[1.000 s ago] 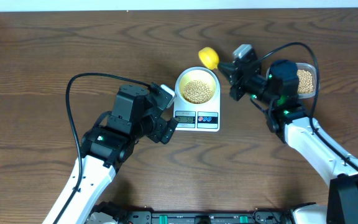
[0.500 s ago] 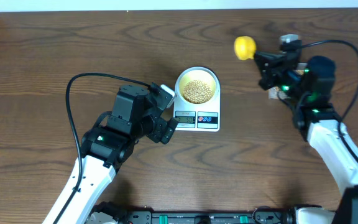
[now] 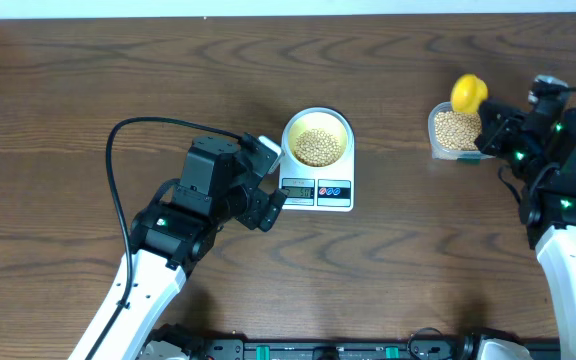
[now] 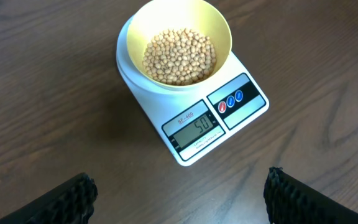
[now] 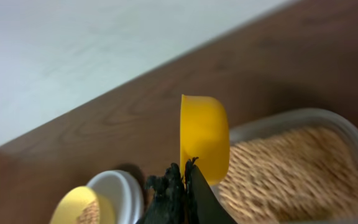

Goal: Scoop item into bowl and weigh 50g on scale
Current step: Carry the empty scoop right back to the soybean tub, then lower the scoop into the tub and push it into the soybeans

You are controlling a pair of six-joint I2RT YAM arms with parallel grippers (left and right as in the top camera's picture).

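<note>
Tabletop (image 3: 88, 80) of dark wood carries everything; left gripper (image 4: 180, 186) hangs just left of the scale (image 4: 247, 102), its fingers spread wide with nothing between them; right gripper (image 5: 184, 177), far to the right, is clamped on the handle of a yellow scoop (image 5: 202, 137) held at the edge of a clear plastic container (image 5: 347, 124) of beans; the white scale sits mid-table, display reading 50; pale-yellow bowl (image 4: 219, 25) rests on its platform, well apart from the container; tan soybeans (image 4: 179, 56) lie heaped in the bowl.
</note>
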